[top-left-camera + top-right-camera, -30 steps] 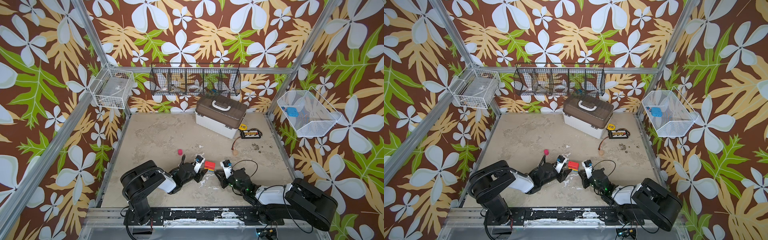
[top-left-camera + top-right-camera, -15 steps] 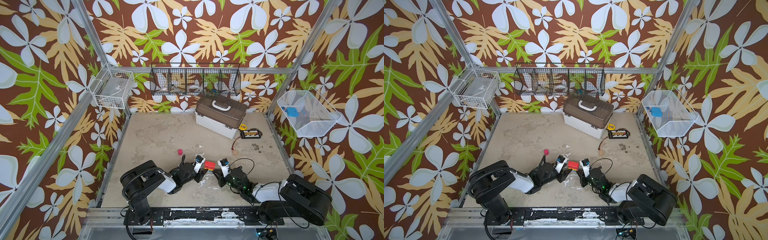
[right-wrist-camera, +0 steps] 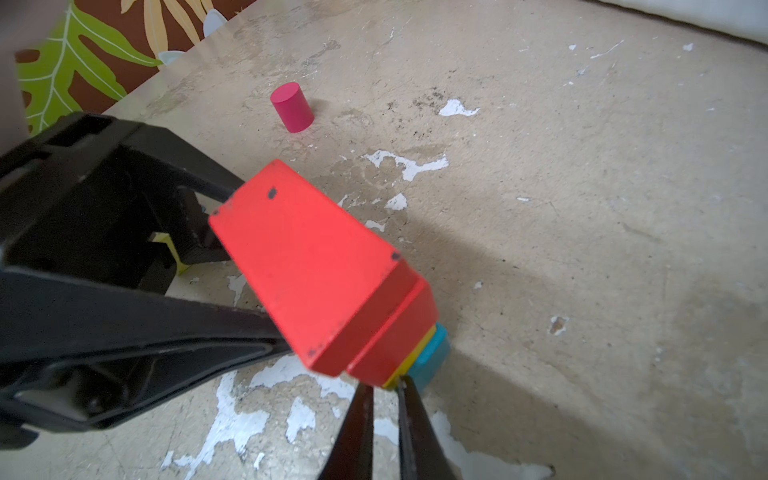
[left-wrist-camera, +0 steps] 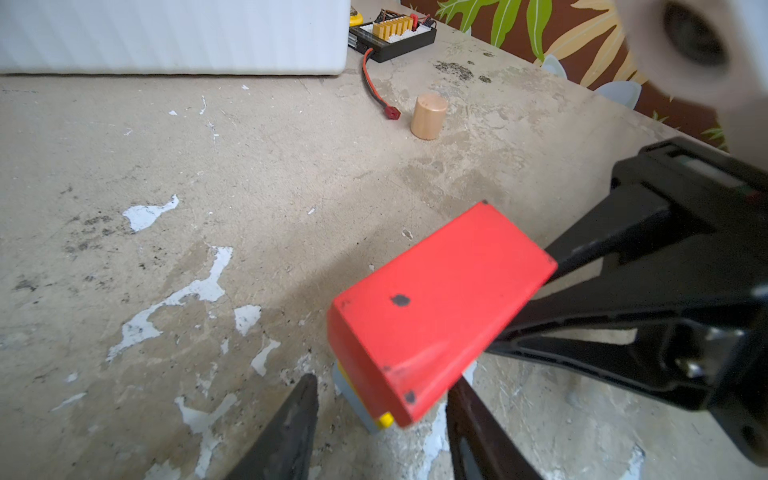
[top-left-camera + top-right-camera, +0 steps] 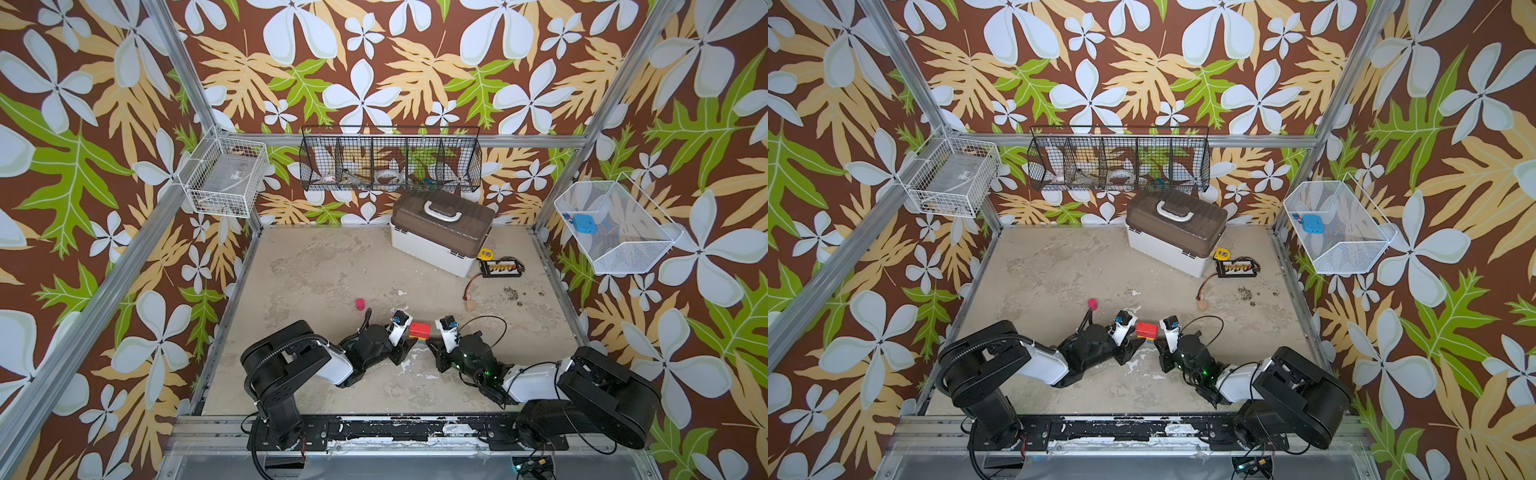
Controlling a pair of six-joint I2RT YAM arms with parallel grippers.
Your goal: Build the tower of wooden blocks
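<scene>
Tower (image 5: 419, 331): stands near the front middle of the worktop (image 5: 332, 270), between the two tools.
Change: the right tool (image 3: 384, 415) was already beside the stack and has barely moved; the tower itself has not shifted.
Meaning: probably a squaring-up of the layers, not a new block going on.
Look: a wide red block (image 3: 307, 266) lies on top and overhangs. Under it are a second red piece, a thin yellow layer and a teal-blue base, with chipped paint and slightly stepped edges.
Left tool (image 4: 384, 405): half open at the lower blocks, one finger on each side.
Right tool: fingers almost together, gripping nothing, tips against the yellow and teal edge.
Loose blocks: a pink cylinder (image 3: 291, 107) and a bare wood cylinder (image 4: 429, 116) stand well apart, further back.
</scene>
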